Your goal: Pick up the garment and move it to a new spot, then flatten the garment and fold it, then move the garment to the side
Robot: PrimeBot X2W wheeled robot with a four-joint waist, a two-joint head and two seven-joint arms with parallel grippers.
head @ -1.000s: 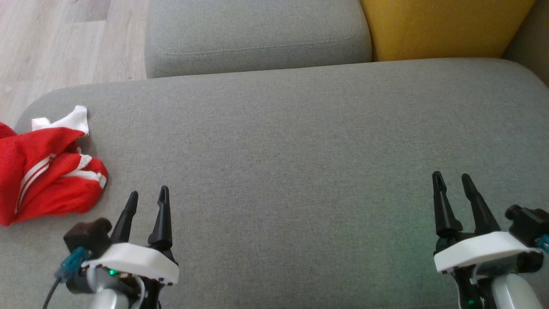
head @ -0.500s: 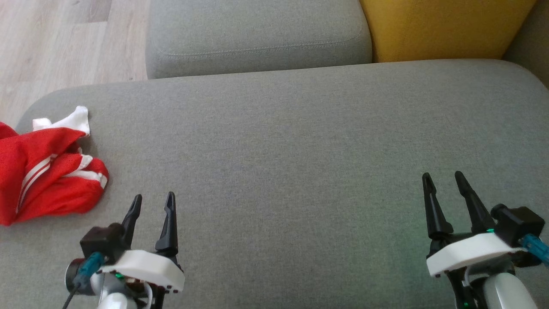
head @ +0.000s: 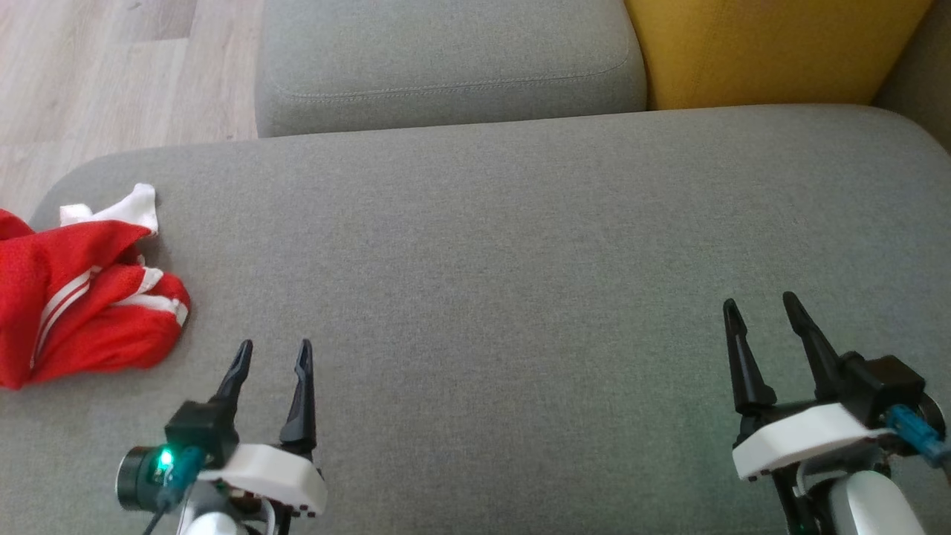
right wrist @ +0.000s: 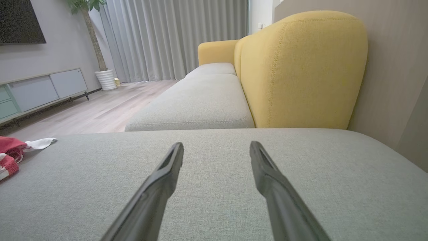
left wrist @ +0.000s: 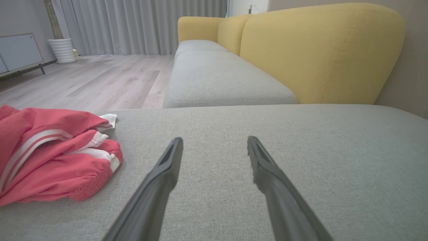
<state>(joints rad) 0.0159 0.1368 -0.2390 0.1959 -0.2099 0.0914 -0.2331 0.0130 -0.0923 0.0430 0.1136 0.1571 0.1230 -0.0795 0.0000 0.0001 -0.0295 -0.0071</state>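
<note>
Your red garment (head: 82, 297) lies crumpled at the left edge of the sofa seat (head: 520, 245), untouched. You have both pairs of jaws spread and empty; the left pair sits nearest, probably poised to reach it.

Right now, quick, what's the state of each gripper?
Left gripper: open, holding nothing.
Right gripper: open, holding nothing.

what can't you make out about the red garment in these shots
- Garment, head view: left edge cuts it off; extent and type unclear.
- Left wrist view: left edge crops it too.
- Right wrist view: a sliver at the left edge.
- Inner layers: hidden by its own crumpled folds.
</note>
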